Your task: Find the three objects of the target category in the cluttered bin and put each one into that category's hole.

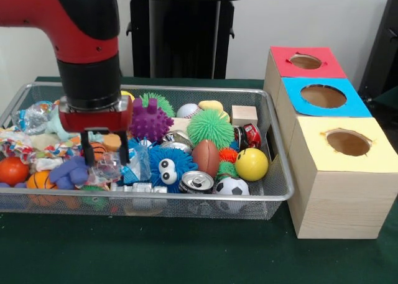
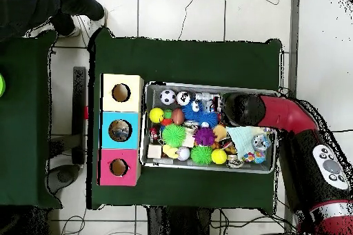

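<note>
The black fingers are spread, pointing down, with tips at a clear crinkly plastic wrapper lying on the clutter — nothing is pinched between them. The gripper hangs from a red mount plate under the black wrist of the red arm, over the left part of the wire mesh bin in the front view.

Step in hand, judged: search/pick phase. The target category is not stated, so the three objects cannot be singled out. Candidates near the fingers: purple plush toy, small orange basketball, purple spiky ball. Further off: blue fuzzy toy w/ googly eyes, brown football, yellow smiley ball, soccer ball, drink can.

The wooden box stands just beside the bin, w/ red, blue and yellow holes — something shows inside the blue one.

Next move calls for: lower over one item, close, lift clear of the rim, carry across to the matching hole. Risk: the wrapper snags instead of the target.
</note>
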You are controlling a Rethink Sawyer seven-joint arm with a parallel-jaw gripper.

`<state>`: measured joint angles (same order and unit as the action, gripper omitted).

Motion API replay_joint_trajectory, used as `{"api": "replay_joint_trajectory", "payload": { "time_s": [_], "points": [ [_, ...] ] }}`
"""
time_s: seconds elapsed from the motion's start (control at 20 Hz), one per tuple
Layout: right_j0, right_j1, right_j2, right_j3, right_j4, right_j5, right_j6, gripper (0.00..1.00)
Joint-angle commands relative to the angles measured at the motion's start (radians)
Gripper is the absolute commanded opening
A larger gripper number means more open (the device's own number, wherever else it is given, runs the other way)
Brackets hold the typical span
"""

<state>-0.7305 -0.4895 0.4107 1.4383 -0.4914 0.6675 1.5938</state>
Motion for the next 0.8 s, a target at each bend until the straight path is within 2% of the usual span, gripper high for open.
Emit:
{"api": "replay_joint_trajectory", "payload": {
  "time_s": [0.05,0.4,0.8],
  "points": [
    [-0.027,-0.086,0.058,0.097,0.019,0.124,-0.141,1.00],
    [-0.028,-0.130,0.054,0.178,0.016,0.091,-0.106,1.00],
    [0.013,-0.131,0.046,0.222,0.007,0.014,-0.022,1.00]
  ]
}}
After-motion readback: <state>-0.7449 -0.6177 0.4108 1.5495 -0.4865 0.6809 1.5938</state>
